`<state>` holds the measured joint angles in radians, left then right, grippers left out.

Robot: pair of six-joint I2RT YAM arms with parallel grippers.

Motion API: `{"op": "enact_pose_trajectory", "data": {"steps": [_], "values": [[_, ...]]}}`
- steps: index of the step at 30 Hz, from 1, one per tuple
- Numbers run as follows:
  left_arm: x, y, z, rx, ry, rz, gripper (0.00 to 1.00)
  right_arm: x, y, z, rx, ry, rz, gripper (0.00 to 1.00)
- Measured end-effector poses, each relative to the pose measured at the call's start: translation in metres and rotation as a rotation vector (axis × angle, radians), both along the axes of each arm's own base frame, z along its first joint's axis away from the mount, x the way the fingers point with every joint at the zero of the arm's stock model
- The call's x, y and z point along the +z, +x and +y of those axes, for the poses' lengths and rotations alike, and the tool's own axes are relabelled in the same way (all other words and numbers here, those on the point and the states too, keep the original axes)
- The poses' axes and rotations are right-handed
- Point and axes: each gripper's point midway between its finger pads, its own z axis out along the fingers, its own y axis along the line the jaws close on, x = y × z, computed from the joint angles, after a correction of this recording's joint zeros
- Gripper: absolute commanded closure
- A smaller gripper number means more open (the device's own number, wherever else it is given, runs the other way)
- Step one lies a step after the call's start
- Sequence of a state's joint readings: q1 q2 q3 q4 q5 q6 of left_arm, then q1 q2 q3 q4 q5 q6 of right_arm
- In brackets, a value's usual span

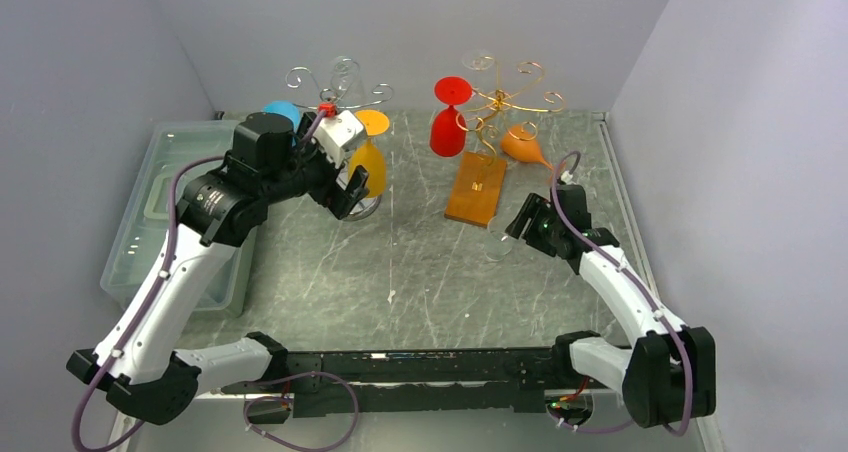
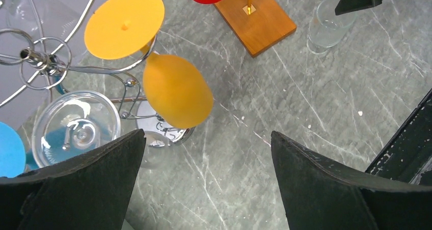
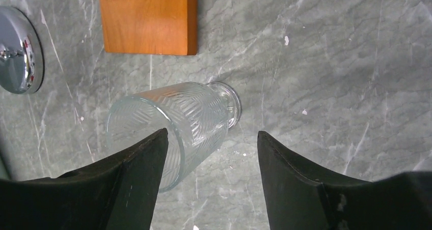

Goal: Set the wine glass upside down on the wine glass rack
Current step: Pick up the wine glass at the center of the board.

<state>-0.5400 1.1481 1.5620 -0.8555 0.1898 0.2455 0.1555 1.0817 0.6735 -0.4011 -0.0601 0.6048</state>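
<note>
Top view only: both racks whole. The silver rack is back left, the gold rack back right on its wooden base, and a clear plastic bin sits at the table's left edge.
Left wrist view only: a see-through glass hangs on the silver rack beside the yellow glass, above the rack's chrome foot.
Right wrist view only: the zigzag ribbing on the clear glass, and how it sits against the fingers.
Bin: contents cannot be made out; the left arm crosses over it.
Silver rack holds: a blue glass, the yellow glass and the see-through one, bowls down.
Gold rack holds: a red glass and an orange glass, bowls down.
Clear glass: upright on the table, mouth up, just in front of the wooden base, on no rack.
Left arm: raised and reaching forward; the left gripper is tilted, high above the table near the yellow glass, fingers spread wide, holding nothing.
Right arm: low, elbow bent; the right gripper is above the clear glass, fingers apart, one overlapping the rim, not clamped on it.
</note>
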Motion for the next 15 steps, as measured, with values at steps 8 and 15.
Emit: {"op": "enact_pose_trajectory", "data": {"steps": [8,15], "values": [[-0.009,0.001,-0.007,-0.027,-0.009,0.021,0.01,-0.019,0.004,0.006,0.024,-0.030,0.043,0.53],[-0.026,-0.004,-0.022,-0.073,-0.060,0.091,0.01,-0.020,0.006,0.008,0.029,-0.054,0.027,1.00]]}}
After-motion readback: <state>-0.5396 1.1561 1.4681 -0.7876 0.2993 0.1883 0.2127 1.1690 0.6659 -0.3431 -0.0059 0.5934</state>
